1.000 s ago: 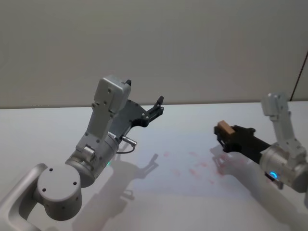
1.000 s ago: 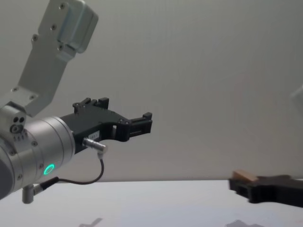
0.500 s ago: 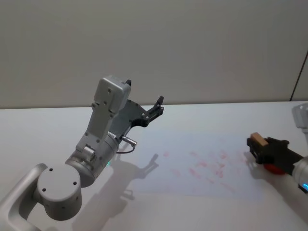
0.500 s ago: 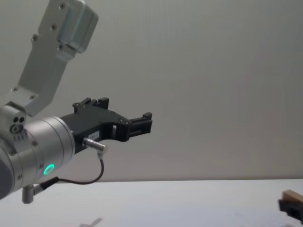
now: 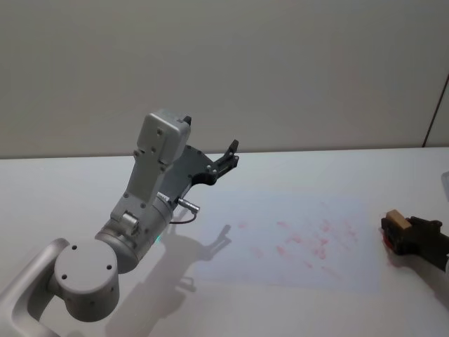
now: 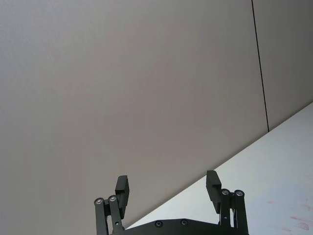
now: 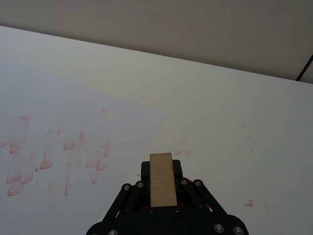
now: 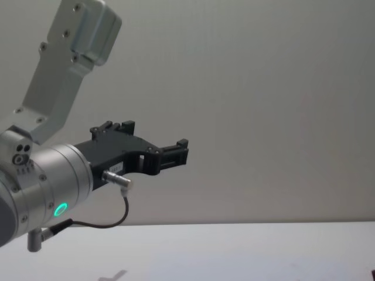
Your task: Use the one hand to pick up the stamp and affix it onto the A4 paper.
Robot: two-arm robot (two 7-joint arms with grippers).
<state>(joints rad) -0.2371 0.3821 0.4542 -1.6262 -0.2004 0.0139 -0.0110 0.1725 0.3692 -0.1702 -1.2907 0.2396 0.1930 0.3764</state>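
My left gripper [image 5: 231, 151] hangs parked at ten o'clock over the table [image 5: 63, 182], jaws wide apart and holding nothing. The A4 paper [image 5: 287, 242], already blotched with red marks, lies at centre. My right gripper [image 5: 394, 229] at three o'clock pinches the stamp [image 5: 396, 220], just off the sheet's right edge. I judge this the set-down: next I must open the jaws and let go of the stamp.

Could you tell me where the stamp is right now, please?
In the head view, the stamp sits clamped in the right end effector, just past the paper's right edge.
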